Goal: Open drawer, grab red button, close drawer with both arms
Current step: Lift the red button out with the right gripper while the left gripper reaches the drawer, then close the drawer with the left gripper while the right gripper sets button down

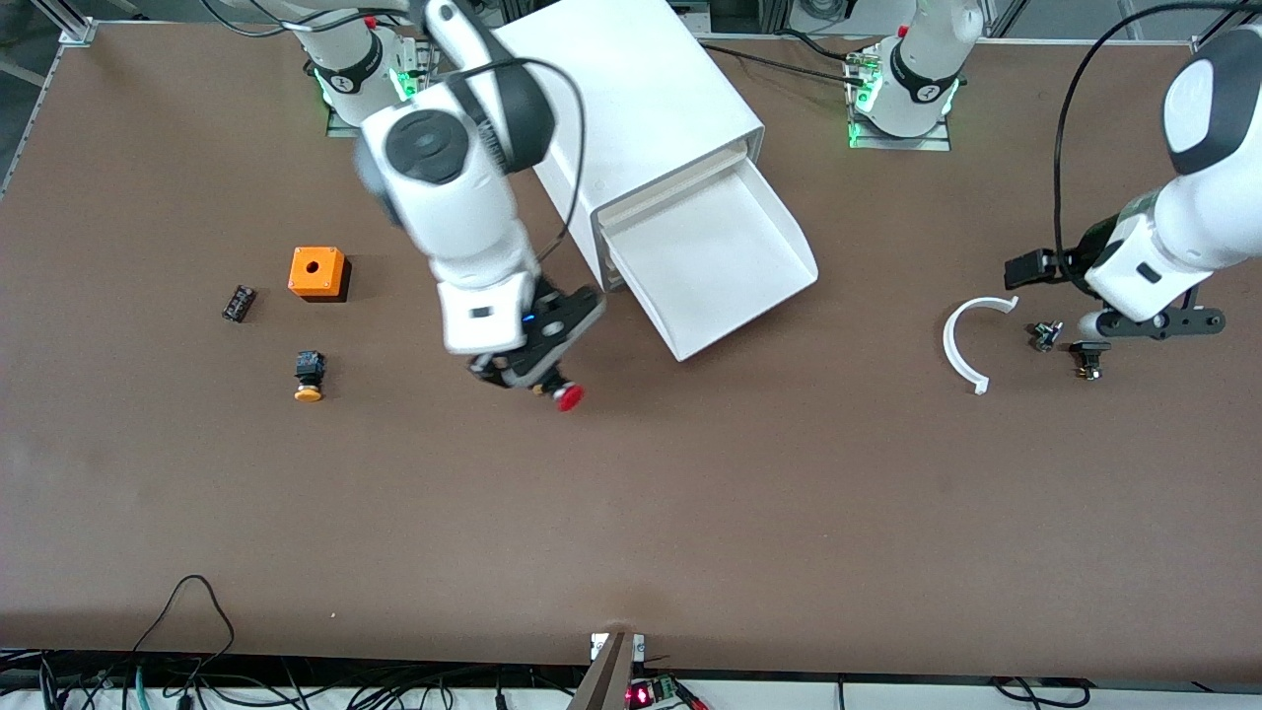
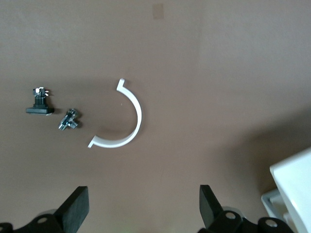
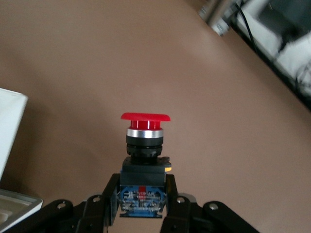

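Over bare table just beside the open drawer's front corner, the button (image 3: 145, 145) hangs in the right gripper (image 1: 532, 370), jaws clamped on its black body, red cap pointing away from the wrist. The drawer (image 1: 712, 258) stands pulled well out of the cabinet (image 1: 646, 108); its tray shows empty as far as can be seen. Grab looks done, closing is what remains. Judgement: keep the clamp firm and carry the button clear before any push, then press the drawer front squarely along its slide so the cabinet does not swivel. The left gripper (image 2: 141, 206) is moving, fingers wide apart and holding nothing, over the table near a white curved strip (image 1: 968, 340) and two small metal fittings (image 1: 1045, 335).
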Available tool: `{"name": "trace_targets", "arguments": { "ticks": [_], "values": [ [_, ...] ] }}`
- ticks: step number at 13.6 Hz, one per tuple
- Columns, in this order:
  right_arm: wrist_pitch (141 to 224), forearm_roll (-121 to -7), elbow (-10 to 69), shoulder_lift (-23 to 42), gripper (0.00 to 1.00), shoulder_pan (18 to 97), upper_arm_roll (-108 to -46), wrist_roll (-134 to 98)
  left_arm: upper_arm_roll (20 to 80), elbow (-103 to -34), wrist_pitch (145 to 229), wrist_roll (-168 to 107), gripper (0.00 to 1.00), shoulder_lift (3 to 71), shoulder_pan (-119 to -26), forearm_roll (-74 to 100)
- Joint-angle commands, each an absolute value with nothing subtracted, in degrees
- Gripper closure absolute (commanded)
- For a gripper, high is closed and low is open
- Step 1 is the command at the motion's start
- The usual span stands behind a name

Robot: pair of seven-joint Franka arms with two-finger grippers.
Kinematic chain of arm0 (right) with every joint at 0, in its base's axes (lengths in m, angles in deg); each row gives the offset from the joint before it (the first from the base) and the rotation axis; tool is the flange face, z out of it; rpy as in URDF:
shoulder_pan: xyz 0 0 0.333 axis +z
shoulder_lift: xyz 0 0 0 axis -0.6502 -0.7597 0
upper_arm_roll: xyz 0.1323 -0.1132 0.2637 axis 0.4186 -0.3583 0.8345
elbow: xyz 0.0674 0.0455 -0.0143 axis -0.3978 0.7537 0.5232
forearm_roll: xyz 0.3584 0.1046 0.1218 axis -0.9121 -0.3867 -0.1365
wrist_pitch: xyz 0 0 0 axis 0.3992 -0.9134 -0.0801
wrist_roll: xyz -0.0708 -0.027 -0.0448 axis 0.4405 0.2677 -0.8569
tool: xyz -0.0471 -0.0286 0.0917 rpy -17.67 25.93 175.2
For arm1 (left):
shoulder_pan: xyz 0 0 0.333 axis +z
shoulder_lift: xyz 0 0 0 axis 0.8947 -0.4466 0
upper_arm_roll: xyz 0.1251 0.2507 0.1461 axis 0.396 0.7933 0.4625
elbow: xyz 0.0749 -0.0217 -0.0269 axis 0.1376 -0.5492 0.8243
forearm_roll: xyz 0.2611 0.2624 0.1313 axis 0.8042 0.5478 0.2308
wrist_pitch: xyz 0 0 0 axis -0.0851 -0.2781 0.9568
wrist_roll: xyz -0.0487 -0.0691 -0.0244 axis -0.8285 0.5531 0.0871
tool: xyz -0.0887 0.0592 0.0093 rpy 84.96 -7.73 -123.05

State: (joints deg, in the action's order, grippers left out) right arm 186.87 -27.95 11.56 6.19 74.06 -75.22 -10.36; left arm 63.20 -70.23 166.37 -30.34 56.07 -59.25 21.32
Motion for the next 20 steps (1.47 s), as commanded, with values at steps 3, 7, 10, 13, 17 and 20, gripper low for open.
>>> {"name": "trace_targets", "arguments": {
  "ticks": [3,7,10,13,17,20],
  "values": [
    [180.2,-29.7,23.9,12.9,0.89,67.5,-74.6,-28.9,58.5,-81.8,185.4,-48.5,0.0,54.0,-61.9,20.6],
    [178.4,-24.4,30.1,12.8,0.89,62.8,-74.7,-37.5,53.4,-89.4,198.7,-63.1,0.0,51.5,-64.2,20.7],
    [184.2,-21.7,36.2,12.6,0.89,58.9,-74.6,-37.7,52.7,-90.4,203.2,-71.7,0.0,48.9,-67.3,20.7],
    [204.4,-21.3,48.0,11.4,0.89,56.3,-74.6,-34.1,49.9,-92.4,205.0,-79.7,0.0,47.9,-69.0,20.2],
    [216.3,-21.2,52.3,7.2,0.89,54.5,-74.6,-32.2,45.8,-93.5,206.4,-86.9,0.0,47.9,-70.8,17.1],
    [216.4,-21.3,52.0,6.5,0.58,54.4,-74.6,-32.7,42.6,-95.0,206.0,-87.9,0.0,48.4,-71.1,15.9]
  ]
}}
